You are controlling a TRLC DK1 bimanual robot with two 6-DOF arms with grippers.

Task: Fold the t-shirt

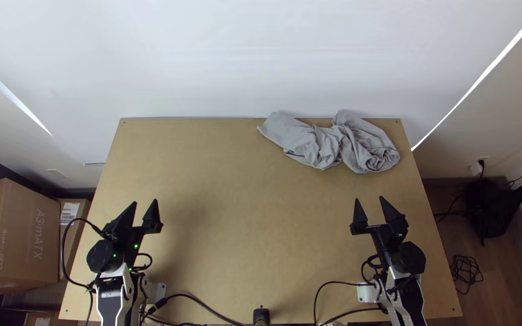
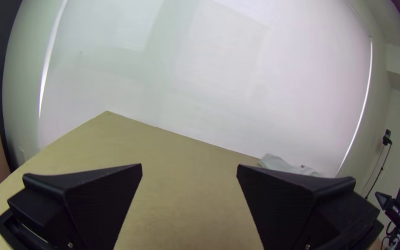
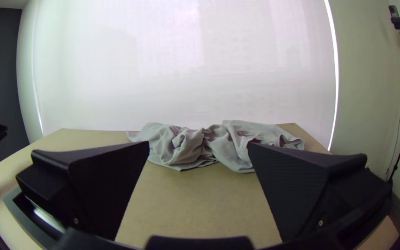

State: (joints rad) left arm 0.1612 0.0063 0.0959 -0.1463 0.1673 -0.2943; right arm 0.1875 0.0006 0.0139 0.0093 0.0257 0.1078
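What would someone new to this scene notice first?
Probably the grey t-shirt, bunched up along the table's far edge, toward the right. Next, the two open black grippers: the left one over the table's near left, the right one over its near right, both pointing toward the far edge.

left arm (image 1: 111, 296): white links, chunky black joints, tiny green lights (image 1: 136, 246) | right arm (image 1: 399, 296): pretty much same white/black combo | fingers (image 3: 292, 185): fat black wedges, finely ridged inside, little screws (image 3: 321, 223) | cables (image 1: 63, 253): black, kinda loopy
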